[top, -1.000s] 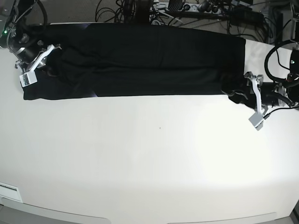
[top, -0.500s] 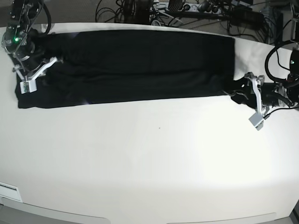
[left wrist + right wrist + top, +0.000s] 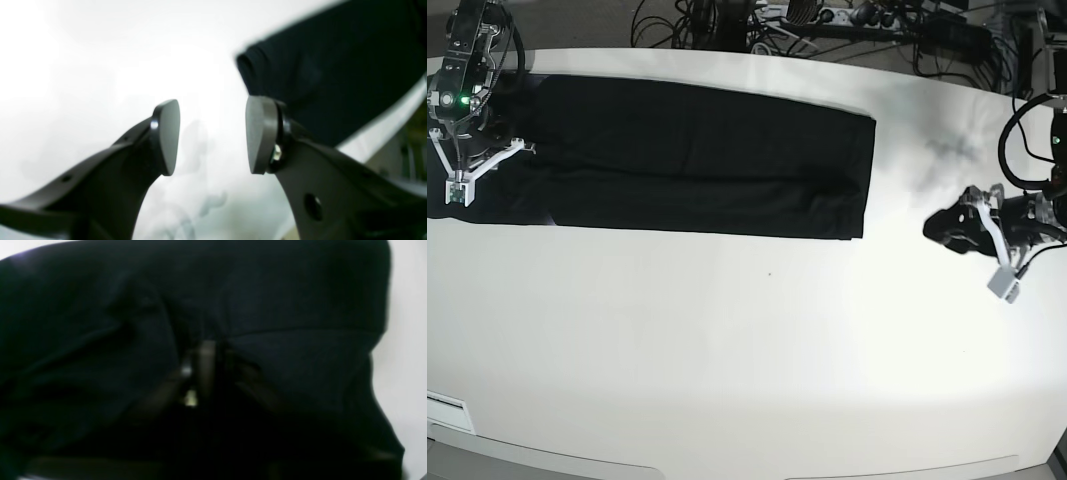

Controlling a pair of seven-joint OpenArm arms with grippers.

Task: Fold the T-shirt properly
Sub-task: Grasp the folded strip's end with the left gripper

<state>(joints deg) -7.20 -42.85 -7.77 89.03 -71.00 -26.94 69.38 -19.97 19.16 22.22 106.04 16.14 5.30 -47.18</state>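
Dragged toward the base view's left, the T-shirt (image 3: 697,155) now ends well short of the left gripper (image 3: 947,228), where half a second ago its edge lay right at those fingers. It lies as a long black band across the far half of the tabletop (image 3: 757,360), plain side up. In the left wrist view the left gripper's (image 3: 210,136) fingers stand moderately apart with nothing between them, the shirt's rolled edge (image 3: 247,63) beyond. The right gripper (image 3: 482,165) sits on the band's left end; its wrist view shows dark fingers (image 3: 205,373) pinched together in bunched cloth, apparently holding it. My reading: the right end is released, so the next crosswise fold needs a fresh grasp there.
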